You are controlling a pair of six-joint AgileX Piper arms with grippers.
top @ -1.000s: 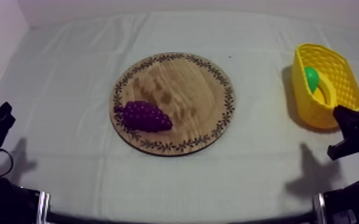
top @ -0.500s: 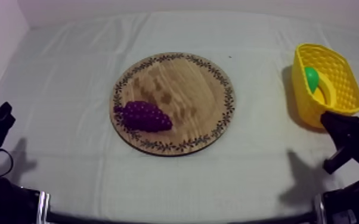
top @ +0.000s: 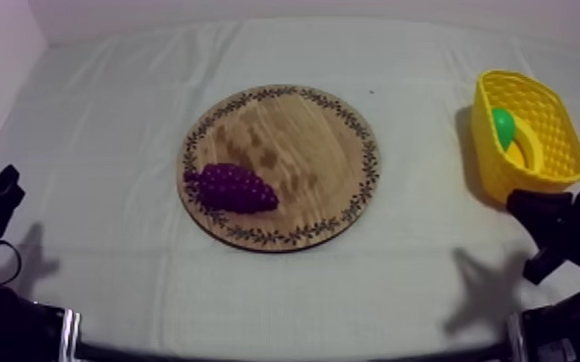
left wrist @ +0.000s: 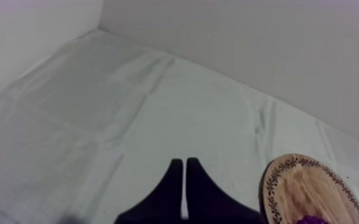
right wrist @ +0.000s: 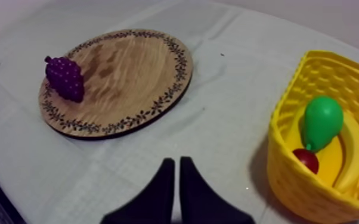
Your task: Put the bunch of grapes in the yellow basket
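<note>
grapes [top: 233,188] lay at the board's [top: 294,144] left edge, long axis across it, nearer left pincer [left wrist: 183,162] than right pincer [right wrist: 175,159]; both pressed together, empty.

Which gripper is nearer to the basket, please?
Right. The right gripper is just beside the basket's near corner; the left gripper sits far off, across the board from it.

Creased grey-white cloth [top: 111,144]; pale wall [left wrist: 247,36] behind.

Bare cloth [top: 419,226] between board [top: 299,144] and basket [top: 492,154]
</note>
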